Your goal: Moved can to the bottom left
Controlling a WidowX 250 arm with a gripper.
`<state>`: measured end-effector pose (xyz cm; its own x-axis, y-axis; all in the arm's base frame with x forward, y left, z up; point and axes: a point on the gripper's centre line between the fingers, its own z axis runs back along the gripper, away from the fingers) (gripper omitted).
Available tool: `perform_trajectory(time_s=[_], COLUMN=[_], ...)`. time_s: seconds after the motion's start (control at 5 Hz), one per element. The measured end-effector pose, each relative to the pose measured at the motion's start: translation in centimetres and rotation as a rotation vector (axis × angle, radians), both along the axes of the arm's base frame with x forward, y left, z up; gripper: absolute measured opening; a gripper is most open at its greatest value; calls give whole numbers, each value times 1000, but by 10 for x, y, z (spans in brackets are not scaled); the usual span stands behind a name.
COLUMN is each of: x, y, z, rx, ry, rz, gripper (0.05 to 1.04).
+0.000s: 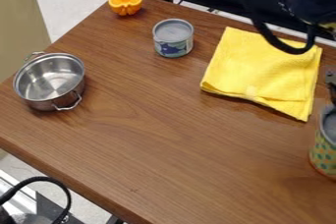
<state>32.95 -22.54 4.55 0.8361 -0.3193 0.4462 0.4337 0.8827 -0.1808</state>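
At the right edge, part of the black gripper (331,83) shows just above a can (322,152) with a green and orange dotted pattern. That can stands upright and is cut off by the view's edge; whether the gripper touches it I cannot tell. A smaller can (173,39), grey-topped with a blue and white label, stands upright near the top centre, left of the yellow cloth and well apart from the gripper. Black arm parts and a looping cable hang over the top right.
A folded yellow cloth (266,70) lies at the upper right. On the left stands a steel pot (50,81) with two handles. An orange half (125,2) sits near the table's top-left edge. The wooden table's (171,139) left edge slants down to the bottom centre.
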Motion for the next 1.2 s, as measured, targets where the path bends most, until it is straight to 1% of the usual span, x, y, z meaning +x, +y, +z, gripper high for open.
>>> perform_trajectory(time_s=[0.2, 0.4, 0.6, 0.8, 1.0, 1.2], x=[-9, -23, -34, -41, -48, -54], y=[2, 10, 26, 39, 57, 73], z=[3, 3, 13, 11, 11, 5], rx=[40, 95, 110, 138, 164, 206], ry=[62, 82, 85, 112, 124, 105], rz=[-159, -382, -462, -475, -492, -508], gripper=[995, 995, 995, 995, 995, 995])
